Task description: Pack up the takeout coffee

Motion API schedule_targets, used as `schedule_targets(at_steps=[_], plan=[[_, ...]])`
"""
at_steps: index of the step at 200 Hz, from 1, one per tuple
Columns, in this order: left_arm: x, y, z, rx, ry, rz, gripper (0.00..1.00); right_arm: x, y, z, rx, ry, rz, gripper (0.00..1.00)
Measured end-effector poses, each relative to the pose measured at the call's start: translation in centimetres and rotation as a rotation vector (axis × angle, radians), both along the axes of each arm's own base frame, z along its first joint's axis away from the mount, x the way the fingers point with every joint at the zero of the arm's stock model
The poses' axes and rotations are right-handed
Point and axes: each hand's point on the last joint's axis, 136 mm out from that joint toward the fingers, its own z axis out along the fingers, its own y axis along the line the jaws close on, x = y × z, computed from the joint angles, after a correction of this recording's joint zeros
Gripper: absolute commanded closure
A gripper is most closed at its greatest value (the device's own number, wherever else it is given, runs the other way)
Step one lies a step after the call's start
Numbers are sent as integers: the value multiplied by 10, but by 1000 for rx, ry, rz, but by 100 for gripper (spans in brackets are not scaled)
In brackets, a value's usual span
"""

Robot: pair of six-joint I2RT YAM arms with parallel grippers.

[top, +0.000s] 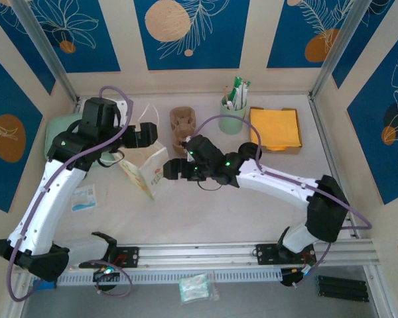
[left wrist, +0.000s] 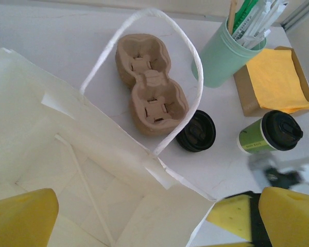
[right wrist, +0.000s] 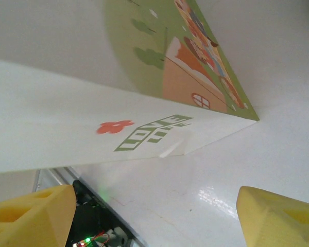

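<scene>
Coffee cup [left wrist: 270, 134] with green-and-white sides and a black lid stands upright on the white table [top: 252, 205], outside the paper bag [top: 146, 171]. It sits just beside a loose lid [left wrist: 195, 131] and close to the near corner of a cardboard box [left wrist: 247, 98] holding yellow napkins [left wrist: 275, 77].

The bag stands open near the middle of the table, with its printed side facing the right arm. A brown two-cup carrier [left wrist: 149, 82] lies empty just beyond the bag, and in the left wrist view the bag's white handle loop arcs across it. A mint-green tumbler [left wrist: 221, 59] stuffed with straws and sticks stands next to the box.

The left gripper [left wrist: 154, 221] hangs over the bag's mouth with its yellow pads spread wide. Both pads appear to be above the bag, though whether either touches the paper cannot be told. The right gripper [right wrist: 154, 206] is low at the bag's printed side with its pads wide apart, holding nothing, well away from the coffee cup.
</scene>
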Motion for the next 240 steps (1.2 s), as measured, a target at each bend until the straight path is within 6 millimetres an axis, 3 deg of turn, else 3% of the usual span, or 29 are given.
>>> schedule_targets(at_steps=[28,73,105,127,153,188,240], plan=[[-8,18,12,29,-50,55,1,-2,-13,24,18,-41,-14,19],[-40,73,38,65,-197,243,1,5,-22,40,22,-70,-32,20],[-61,116,23,96,-236,434,1,9,-21,53,33,-96,-28,20],[-62,135,12,103,-226,539,1,12,-23,54,33,-100,-35,20],[-57,157,-22,102,-158,673,1,17,-27,53,31,-98,-49,20],[-64,188,-85,24,-15,863,1,25,-38,37,14,-72,-75,20],[-56,181,-161,-103,177,898,1,43,-57,10,0,-18,-128,20]])
